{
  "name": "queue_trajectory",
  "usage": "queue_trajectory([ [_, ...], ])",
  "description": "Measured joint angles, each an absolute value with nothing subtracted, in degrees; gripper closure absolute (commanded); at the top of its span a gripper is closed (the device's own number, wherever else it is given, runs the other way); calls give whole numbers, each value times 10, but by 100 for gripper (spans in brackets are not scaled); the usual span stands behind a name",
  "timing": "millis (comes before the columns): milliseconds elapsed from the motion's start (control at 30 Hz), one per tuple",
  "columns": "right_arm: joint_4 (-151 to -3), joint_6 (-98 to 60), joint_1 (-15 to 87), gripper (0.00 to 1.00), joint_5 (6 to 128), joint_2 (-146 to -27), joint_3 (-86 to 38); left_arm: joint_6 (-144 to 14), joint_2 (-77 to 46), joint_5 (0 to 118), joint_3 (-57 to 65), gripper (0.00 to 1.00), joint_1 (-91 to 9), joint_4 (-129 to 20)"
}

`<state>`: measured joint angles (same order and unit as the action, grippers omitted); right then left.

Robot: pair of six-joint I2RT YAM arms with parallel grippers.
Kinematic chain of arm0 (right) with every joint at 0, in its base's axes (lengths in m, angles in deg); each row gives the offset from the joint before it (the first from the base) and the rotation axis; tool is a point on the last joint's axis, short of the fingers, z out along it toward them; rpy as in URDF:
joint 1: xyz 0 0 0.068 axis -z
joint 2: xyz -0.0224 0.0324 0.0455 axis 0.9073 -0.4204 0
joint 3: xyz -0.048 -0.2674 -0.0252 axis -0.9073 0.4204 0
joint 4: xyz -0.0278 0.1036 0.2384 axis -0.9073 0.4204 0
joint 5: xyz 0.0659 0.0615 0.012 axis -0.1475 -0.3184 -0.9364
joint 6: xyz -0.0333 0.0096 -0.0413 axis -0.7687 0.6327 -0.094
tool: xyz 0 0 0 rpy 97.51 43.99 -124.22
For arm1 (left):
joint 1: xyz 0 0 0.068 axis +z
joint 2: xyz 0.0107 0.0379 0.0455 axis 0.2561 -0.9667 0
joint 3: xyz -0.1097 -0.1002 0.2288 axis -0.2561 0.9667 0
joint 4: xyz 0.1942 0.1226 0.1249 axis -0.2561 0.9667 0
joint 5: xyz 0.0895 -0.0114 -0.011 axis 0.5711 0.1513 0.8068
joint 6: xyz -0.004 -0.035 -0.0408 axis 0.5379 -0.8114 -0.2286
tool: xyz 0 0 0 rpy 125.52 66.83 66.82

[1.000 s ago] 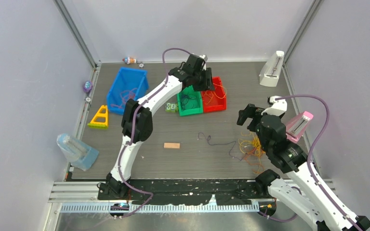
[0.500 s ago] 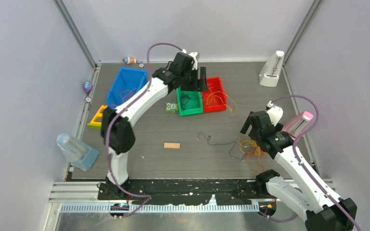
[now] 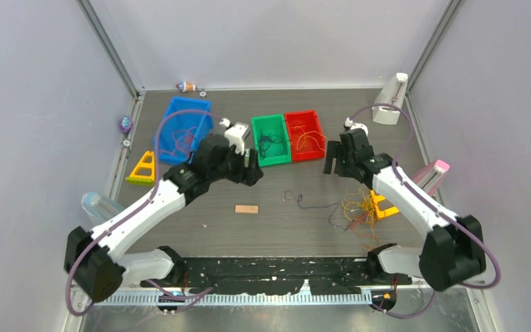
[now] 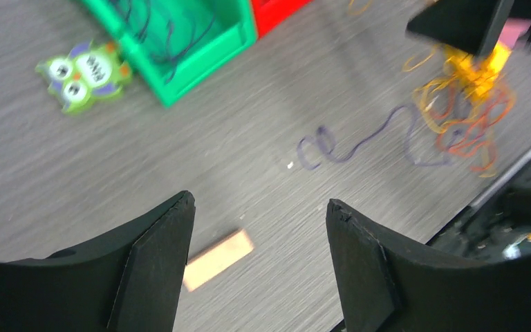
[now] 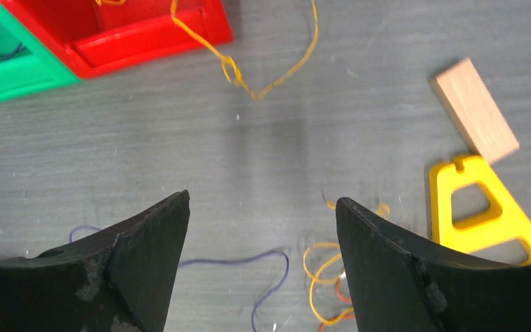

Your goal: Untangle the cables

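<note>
The tangle of orange, yellow and red cables (image 3: 359, 211) lies at the near right of the table, and a dark purple strand (image 3: 311, 203) trails left from it. My left gripper (image 3: 249, 169) hovers open and empty just in front of the green bin (image 3: 257, 149). In the left wrist view the purple strand (image 4: 359, 142) and the tangle (image 4: 467, 114) lie well beyond the left gripper (image 4: 259, 235). My right gripper (image 3: 332, 155) stands open and empty beside the red bin (image 3: 316, 135). In the right wrist view an orange strand (image 5: 249, 76) spills from that bin (image 5: 131, 34), ahead of the right gripper (image 5: 263, 228).
The green bin holds dark cables (image 3: 271, 142); the blue bin (image 3: 180, 128) at far left holds more strands. A small wooden block (image 3: 246, 209), a green owl toy (image 4: 86, 69), a yellow triangular piece (image 3: 382, 205), another wooden block (image 5: 473, 107) and a second yellow triangle (image 3: 143, 168) lie about.
The left arm pulled back from over the bins toward the near middle and its jaws opened. The right gripper came down lower over the table.
</note>
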<state>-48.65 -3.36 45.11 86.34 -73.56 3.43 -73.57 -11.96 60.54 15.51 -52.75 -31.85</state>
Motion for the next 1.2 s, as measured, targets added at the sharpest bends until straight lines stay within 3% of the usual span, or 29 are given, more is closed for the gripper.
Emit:
queue_trajectory([
  [233, -508, -101, 451, 42, 873, -884, -62, -706, 33, 681, 345, 30, -527, -389],
  [500, -507, -139, 451, 53, 903, -985, -132, -692, 104, 740, 463, 32, -527, -508],
  [567, -506, -145, 451, 62, 909, -993, -139, -691, 117, 749, 486, 32, -527, -535],
  [667, -503, -154, 451, 86, 914, -1002, -149, -690, 128, 762, 510, 32, -527, -563],
  [733, -503, -159, 450, 94, 919, -1009, -156, -690, 131, 769, 522, 32, -527, -580],
  [1200, -476, -200, 368, 95, 1008, -1042, -265, -693, 158, 784, 553, 33, -527, -630],
])
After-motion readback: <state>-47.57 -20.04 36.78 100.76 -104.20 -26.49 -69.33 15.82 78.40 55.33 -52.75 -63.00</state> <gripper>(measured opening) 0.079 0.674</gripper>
